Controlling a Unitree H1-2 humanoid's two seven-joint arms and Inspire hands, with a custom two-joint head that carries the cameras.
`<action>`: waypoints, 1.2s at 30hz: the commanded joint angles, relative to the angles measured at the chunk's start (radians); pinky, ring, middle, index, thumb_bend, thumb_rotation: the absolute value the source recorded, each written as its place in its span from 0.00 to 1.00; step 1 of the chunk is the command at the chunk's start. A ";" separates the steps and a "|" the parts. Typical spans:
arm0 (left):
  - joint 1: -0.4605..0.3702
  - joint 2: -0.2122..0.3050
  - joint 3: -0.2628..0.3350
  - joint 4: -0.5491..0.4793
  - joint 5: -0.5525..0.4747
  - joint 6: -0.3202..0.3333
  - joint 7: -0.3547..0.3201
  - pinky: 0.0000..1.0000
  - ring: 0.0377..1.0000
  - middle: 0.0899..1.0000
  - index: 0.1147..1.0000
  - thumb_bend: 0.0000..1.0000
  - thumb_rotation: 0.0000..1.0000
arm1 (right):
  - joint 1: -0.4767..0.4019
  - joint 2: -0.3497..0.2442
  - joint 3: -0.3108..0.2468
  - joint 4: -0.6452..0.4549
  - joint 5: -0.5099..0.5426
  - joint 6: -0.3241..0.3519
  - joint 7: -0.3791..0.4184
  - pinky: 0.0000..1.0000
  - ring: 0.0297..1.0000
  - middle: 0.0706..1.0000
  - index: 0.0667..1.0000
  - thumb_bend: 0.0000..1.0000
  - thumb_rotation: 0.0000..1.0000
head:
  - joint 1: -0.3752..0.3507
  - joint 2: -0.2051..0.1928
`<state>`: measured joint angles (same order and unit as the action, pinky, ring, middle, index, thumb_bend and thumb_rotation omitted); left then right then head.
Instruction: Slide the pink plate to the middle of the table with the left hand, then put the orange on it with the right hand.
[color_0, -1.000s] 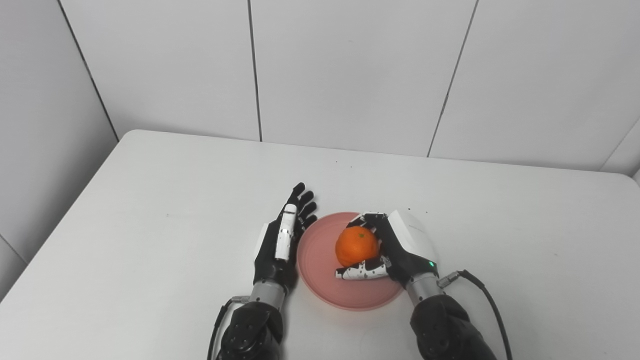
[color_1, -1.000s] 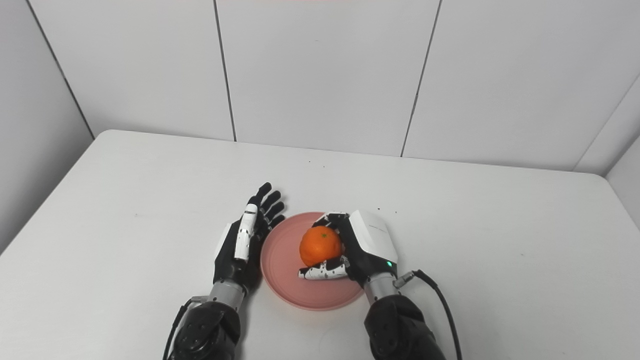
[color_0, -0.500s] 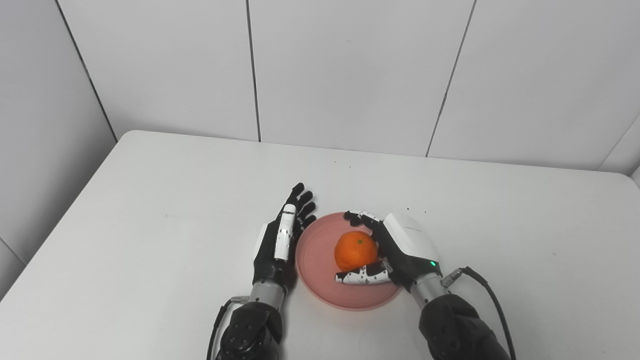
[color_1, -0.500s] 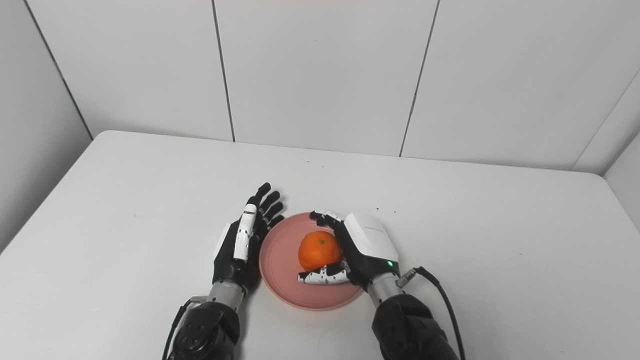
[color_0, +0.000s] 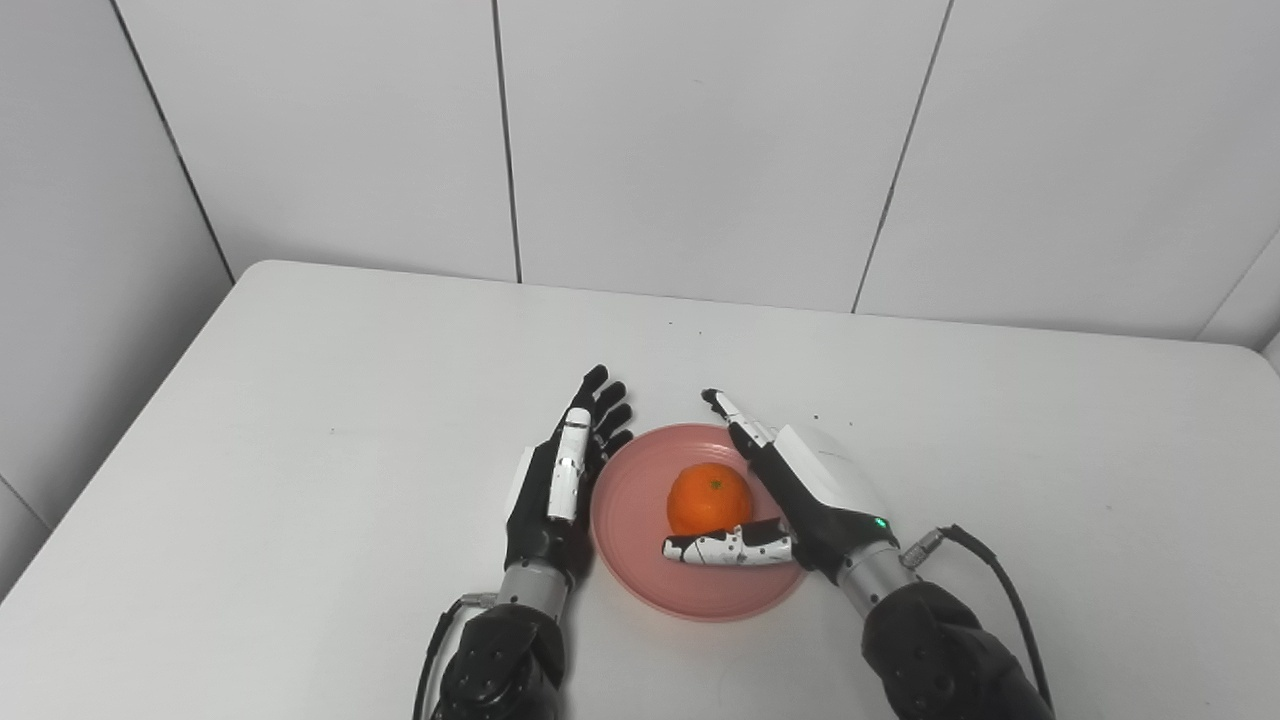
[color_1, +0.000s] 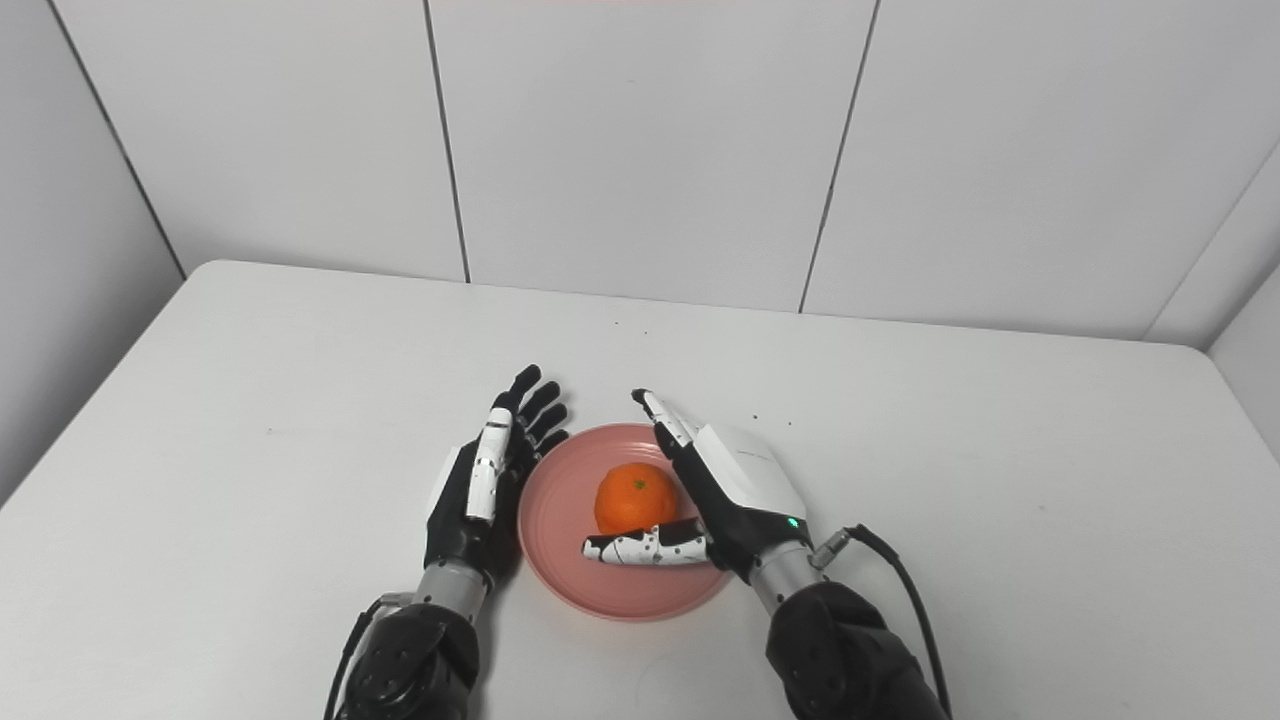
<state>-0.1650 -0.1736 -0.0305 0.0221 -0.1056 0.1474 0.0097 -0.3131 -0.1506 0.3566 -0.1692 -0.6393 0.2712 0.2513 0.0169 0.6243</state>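
One pink plate, near the table's centre, slightly toward 6 o'clock

One orange, on the plate, a little toward 12 o'clock of the plate's middle

Two robot hands: one left hand, at 9 o'clock of the plate, just beside its rim, fingers apart and holding nothing; one right hand, at 3 o'clock of the orange, fingers spread and extended toward 12 o'clock, thumb lying across at 6 o'clock of the fruit

One white table

One black cable, at the right wrist, toward 4 o'clock of the plate
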 joint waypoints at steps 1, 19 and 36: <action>0.031 0.001 0.006 0.010 -0.010 0.035 0.001 0.92 0.93 0.93 0.91 0.39 1.00 | -0.012 0.019 -0.059 -0.059 0.080 -0.113 -0.084 0.85 0.93 0.97 0.98 1.00 0.54 | -0.002 -0.006; 0.042 0.016 0.021 0.020 -0.017 0.006 -0.010 0.92 0.92 0.93 0.91 0.39 1.00 | 0.153 0.093 -0.234 -0.136 0.207 -0.162 -0.264 0.85 0.91 0.94 0.97 0.88 0.99 | -0.015 -0.068; 0.073 0.058 0.002 -0.048 -0.008 -0.019 -0.038 0.97 0.97 0.98 0.97 0.40 1.00 | 0.246 0.189 -0.291 -0.083 0.491 -0.129 -0.243 0.99 0.99 1.00 1.00 0.82 1.00 | -0.024 -0.070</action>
<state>-0.1121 -0.1204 -0.0294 -0.0242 -0.1142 0.1203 -0.0227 -0.0544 0.0219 0.0700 -0.2427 -0.1657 0.1437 0.0149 -0.0076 0.5538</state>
